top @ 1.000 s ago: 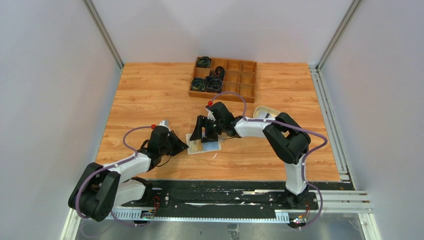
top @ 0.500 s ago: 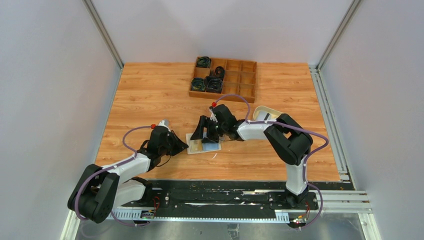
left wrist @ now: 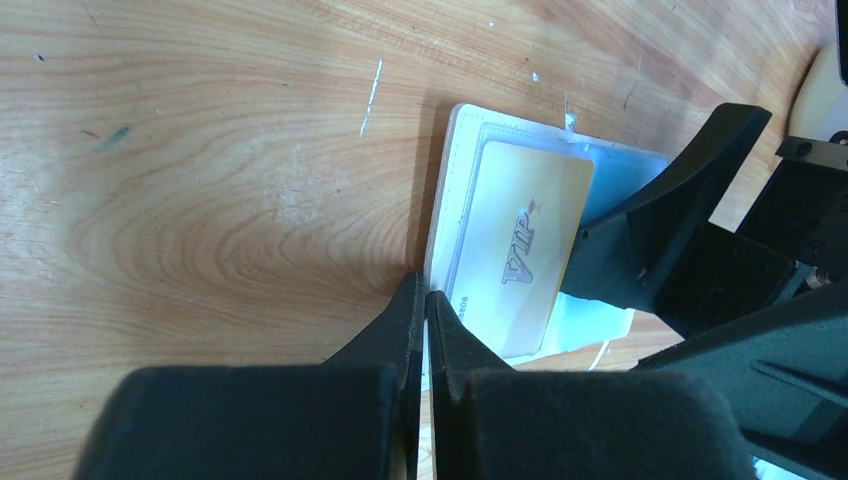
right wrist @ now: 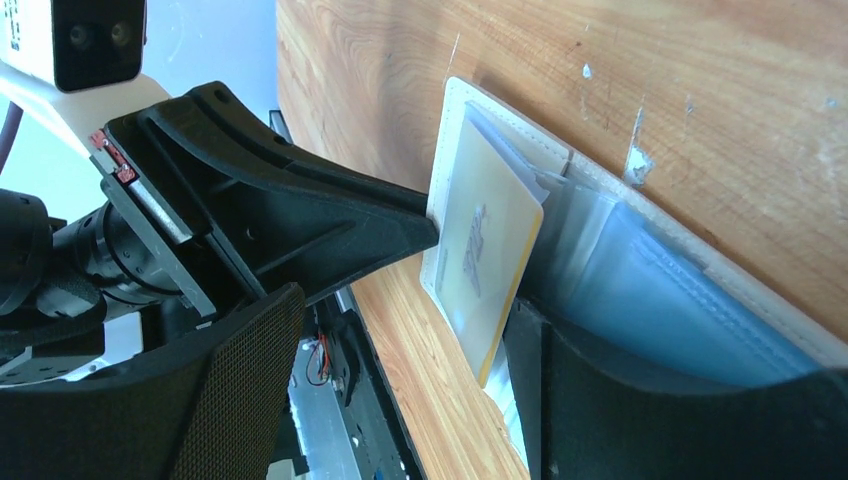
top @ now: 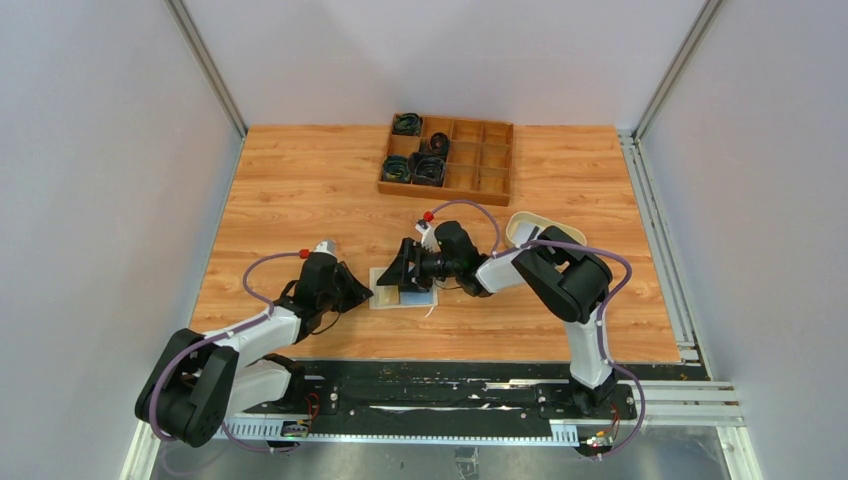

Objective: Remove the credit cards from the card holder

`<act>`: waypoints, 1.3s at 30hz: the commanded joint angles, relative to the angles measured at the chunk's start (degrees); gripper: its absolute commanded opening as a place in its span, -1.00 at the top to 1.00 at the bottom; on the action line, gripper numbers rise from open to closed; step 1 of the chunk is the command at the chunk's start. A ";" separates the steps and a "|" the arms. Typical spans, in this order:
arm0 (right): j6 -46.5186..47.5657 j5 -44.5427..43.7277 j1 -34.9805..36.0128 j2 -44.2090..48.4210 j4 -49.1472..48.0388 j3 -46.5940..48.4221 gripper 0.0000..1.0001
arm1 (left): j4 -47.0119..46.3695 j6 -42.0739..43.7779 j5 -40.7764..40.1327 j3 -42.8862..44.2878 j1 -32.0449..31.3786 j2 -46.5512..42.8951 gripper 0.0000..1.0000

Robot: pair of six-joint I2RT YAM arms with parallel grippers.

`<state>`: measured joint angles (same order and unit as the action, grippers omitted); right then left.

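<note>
The card holder (top: 392, 297) lies open on the table, pale inside up; it also shows in the left wrist view (left wrist: 450, 190) and the right wrist view (right wrist: 455, 110). A yellow credit card (left wrist: 520, 245) sits in its left half, its free edge lifted off the holder (right wrist: 490, 250). Grey-blue cards or sleeves (right wrist: 650, 310) fill the right half. My left gripper (top: 370, 294) is shut on the holder's left edge (left wrist: 426, 292). My right gripper (top: 408, 276) is open and low over the holder. One of its fingers (right wrist: 560, 390) is against the lifted yellow card's edge; the other (right wrist: 200, 400) hangs free.
A brown wooden compartment box (top: 490, 160) with black coiled items stands at the back. A cream oval tray (top: 530, 226) sits behind my right arm. The table's front edge and black rail are just past the holder (right wrist: 330, 380).
My right gripper has swung toward the holder, its wrist moving nearer. The holder has slid slightly left and nearer. The left gripper keeps its hold.
</note>
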<state>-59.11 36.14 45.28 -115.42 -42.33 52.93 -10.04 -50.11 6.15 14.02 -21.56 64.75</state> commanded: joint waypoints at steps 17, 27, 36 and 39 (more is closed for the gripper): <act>-1.43 4.03 -0.20 4.69 -1.39 -6.15 -0.43 | 1.23 1.33 -2.16 -0.84 -0.41 0.09 1.00; -4.90 4.37 -0.99 2.44 -5.86 -4.07 -0.43 | 1.17 1.50 -2.28 -1.27 -0.41 0.19 1.00; -9.02 4.65 -1.28 2.42 -10.20 -5.10 -0.39 | 1.45 1.81 -2.68 -1.66 -0.37 -0.01 1.00; -10.00 4.39 -1.81 3.22 -11.67 -6.83 -0.38 | 1.40 1.94 -2.57 -1.72 -0.41 0.12 1.00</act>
<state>-67.02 39.59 44.58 -113.32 -49.93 47.81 -10.37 -49.63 5.23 13.80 -21.58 64.71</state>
